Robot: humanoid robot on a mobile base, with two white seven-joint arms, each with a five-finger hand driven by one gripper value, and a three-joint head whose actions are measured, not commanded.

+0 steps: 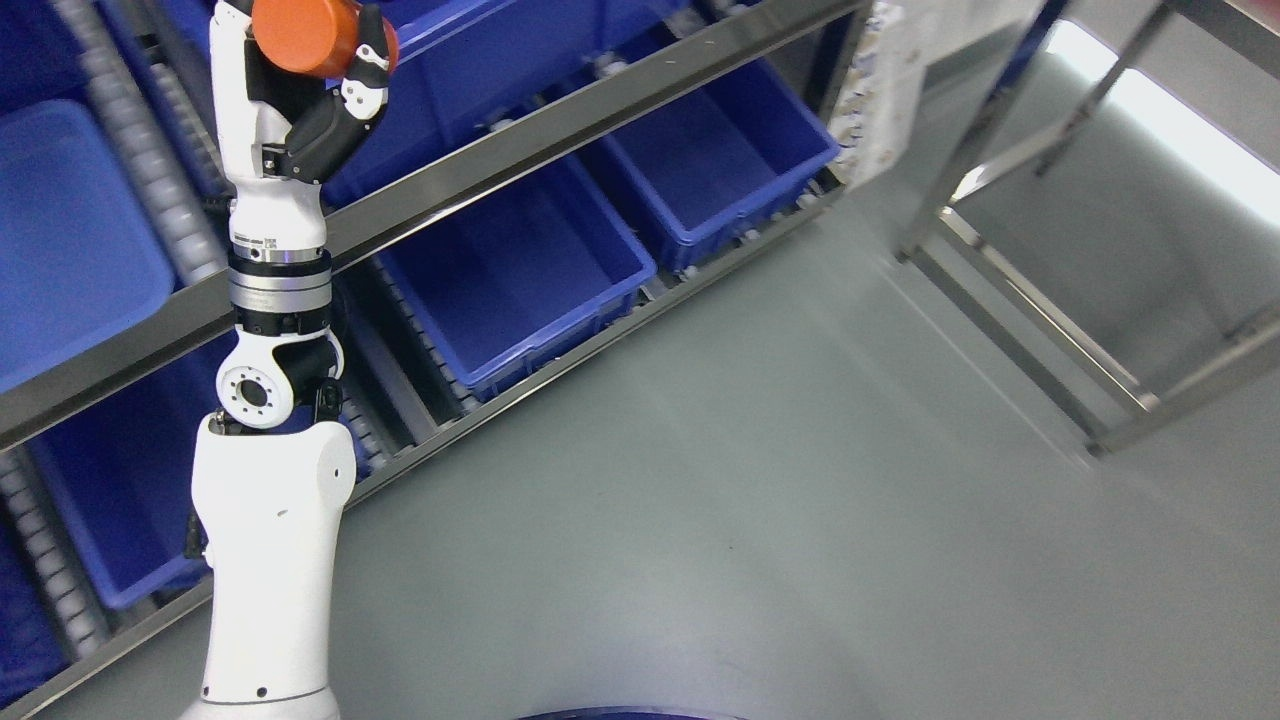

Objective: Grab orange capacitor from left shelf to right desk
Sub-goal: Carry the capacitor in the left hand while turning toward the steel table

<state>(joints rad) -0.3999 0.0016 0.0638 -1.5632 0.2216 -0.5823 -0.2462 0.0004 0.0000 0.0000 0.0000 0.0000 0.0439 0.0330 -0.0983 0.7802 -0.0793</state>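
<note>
One orange capacitor (305, 35) gripped in left hand (300, 90) before blue bins (520, 270).

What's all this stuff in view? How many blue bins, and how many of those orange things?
Blue bins: 6 in view, some cut off, e.g.
orange capacitor: 1, held in the left hand
Total: 7

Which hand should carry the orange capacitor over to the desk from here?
Left. The left hand is already closed around the orange capacitor, raised in front of the shelf of blue bins. The right arm is not in view.
</note>
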